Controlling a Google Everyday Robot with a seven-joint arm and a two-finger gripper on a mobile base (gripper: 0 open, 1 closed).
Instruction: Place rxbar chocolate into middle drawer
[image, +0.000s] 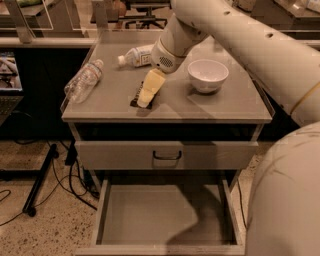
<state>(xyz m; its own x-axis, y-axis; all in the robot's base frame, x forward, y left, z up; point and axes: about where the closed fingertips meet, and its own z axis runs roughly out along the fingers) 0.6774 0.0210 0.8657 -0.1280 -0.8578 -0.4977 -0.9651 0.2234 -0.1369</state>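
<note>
The rxbar chocolate (135, 101), a small dark bar, lies flat on the cabinet top near its front edge, left of centre. My gripper (148, 91), pale yellow at the tip, reaches down from the upper right and lies over the bar's right side, hiding most of it. The middle drawer (150, 215) is pulled out below, with a bare grey floor and nothing in it.
A clear bottle (82, 80) lies at the top's left edge, and a second bottle (136, 55) lies behind the gripper. A white bowl (207, 75) stands to the right. A closed drawer front with a black loop handle (167, 156) sits above the open drawer. Cables lie on the floor at left.
</note>
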